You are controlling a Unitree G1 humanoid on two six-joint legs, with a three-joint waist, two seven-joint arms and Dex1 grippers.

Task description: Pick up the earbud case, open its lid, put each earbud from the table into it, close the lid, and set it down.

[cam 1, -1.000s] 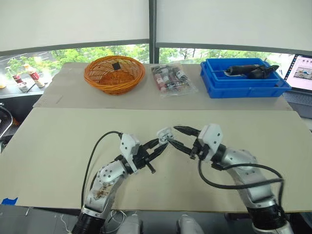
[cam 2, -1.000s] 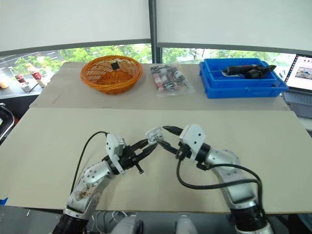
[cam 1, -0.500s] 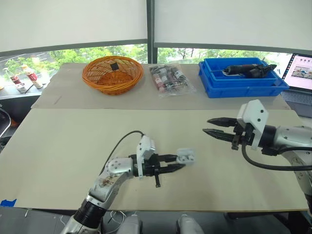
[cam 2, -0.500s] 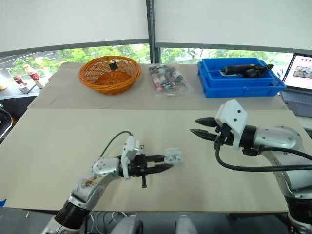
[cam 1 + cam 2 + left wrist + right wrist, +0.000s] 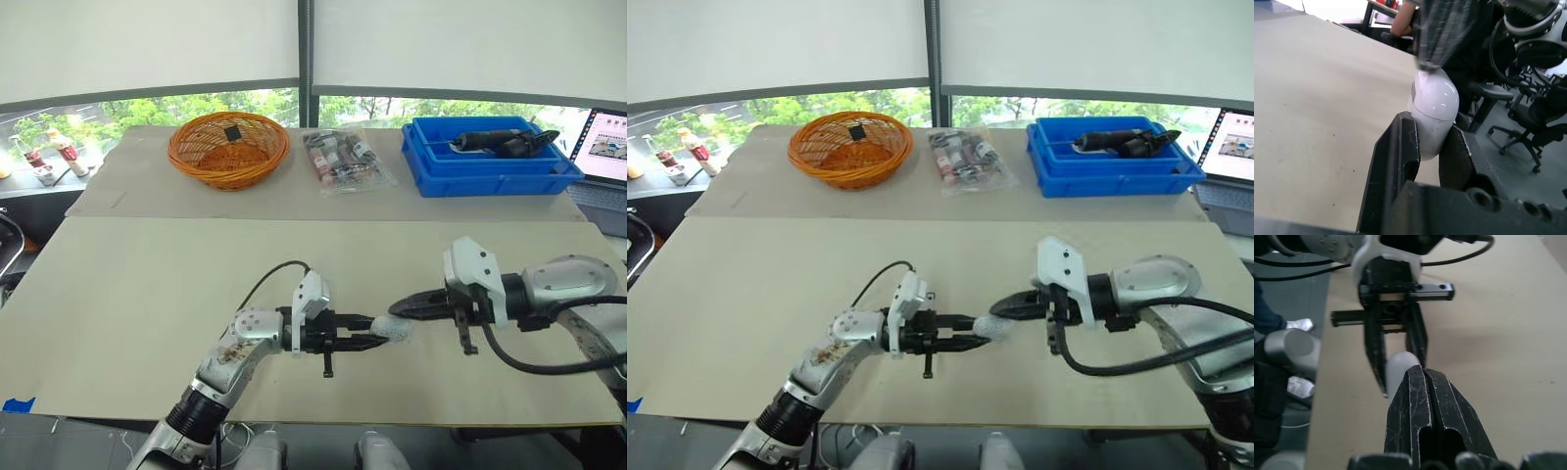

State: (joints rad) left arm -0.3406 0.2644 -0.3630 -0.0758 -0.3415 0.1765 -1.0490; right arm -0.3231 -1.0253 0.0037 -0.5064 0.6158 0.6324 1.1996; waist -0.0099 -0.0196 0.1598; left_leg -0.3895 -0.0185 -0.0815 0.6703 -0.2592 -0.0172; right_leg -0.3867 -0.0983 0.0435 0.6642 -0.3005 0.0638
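Left wrist view gives me the clearest read: the glossy white oval earbud case (image 5: 1433,108) is clamped by its lower half between the left jaws. Its lid end sticks out past their tips, and the lid seam is visible just beyond the grip. From the head cameras the case hangs just over the pale beige tabletop (image 5: 137,284) toward 6 o'clock. Its long axis runs along the left jaws and points to 3 o'clock. The right jaws point in from 3 o'clock, pressed together with no gap, their tips at the case's lid end; I cannot tell whether they touch it. So the free end faces the right arm, which I judge must work the lid while the left holds. I can read no brand, label or writing on the case.
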